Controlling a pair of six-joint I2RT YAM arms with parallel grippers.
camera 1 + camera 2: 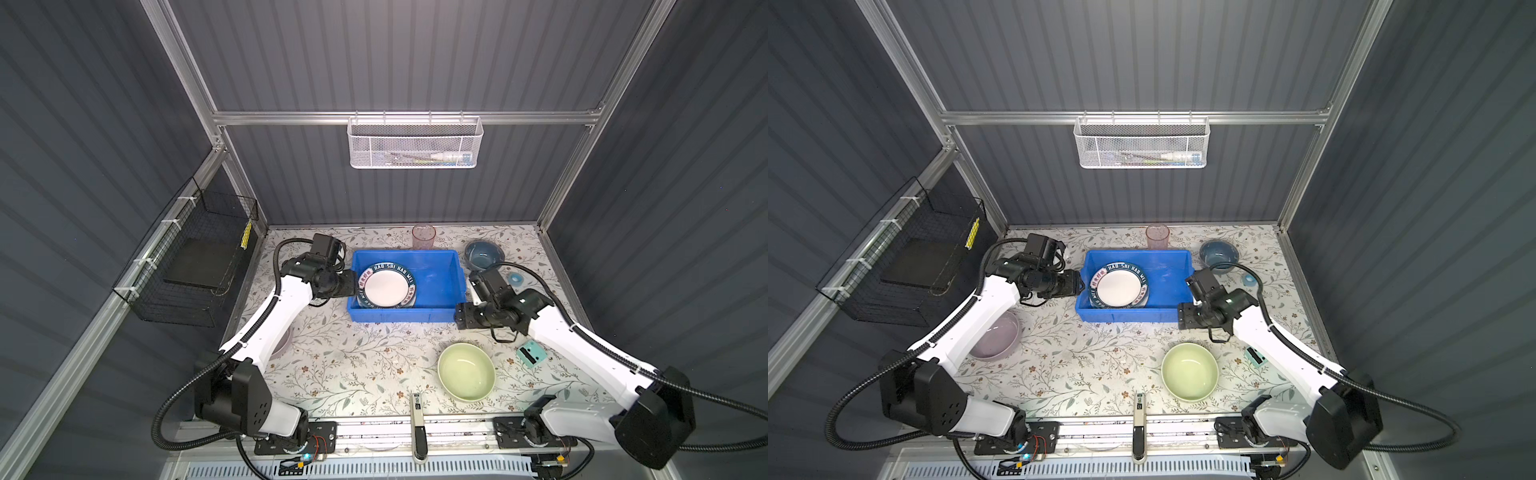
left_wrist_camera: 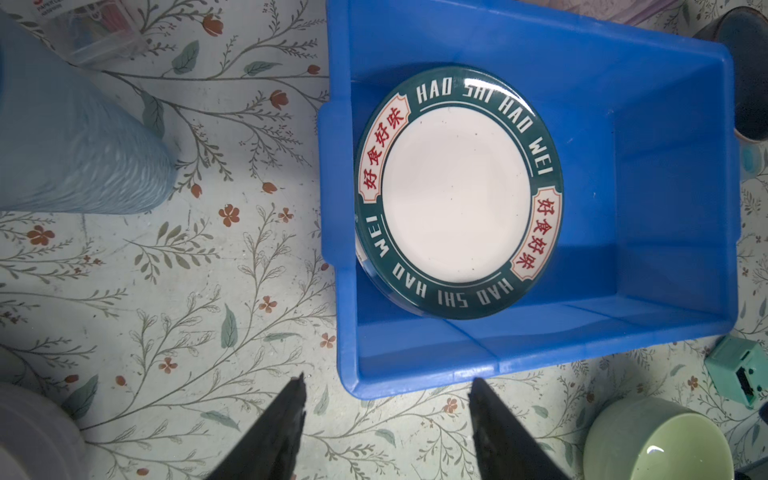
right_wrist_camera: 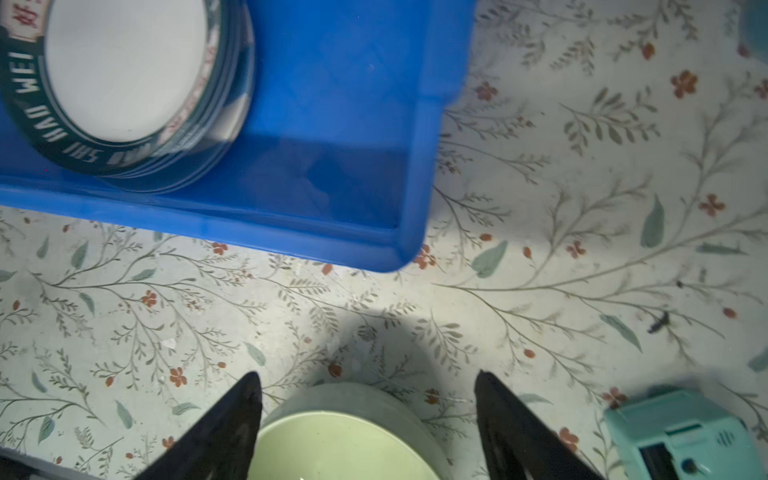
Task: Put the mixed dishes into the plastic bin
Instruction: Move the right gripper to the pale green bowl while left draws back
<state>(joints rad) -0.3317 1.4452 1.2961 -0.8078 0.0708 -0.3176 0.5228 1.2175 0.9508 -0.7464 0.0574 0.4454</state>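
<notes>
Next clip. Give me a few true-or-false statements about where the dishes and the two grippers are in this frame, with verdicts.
1. The green lettered plate lies inside the blue bin. True.
2. The pale green bowl is in the bin too. False: the pale green bowl sits on the table in front of the bin.
3. The left gripper is open and holds nothing. True.
4. The right gripper grips the pink tumbler. False: the right gripper is open and empty by the bin's front corner; the pink tumbler stands behind the bin.
5. The grey-blue bowl stands outside the bin. True.
</notes>
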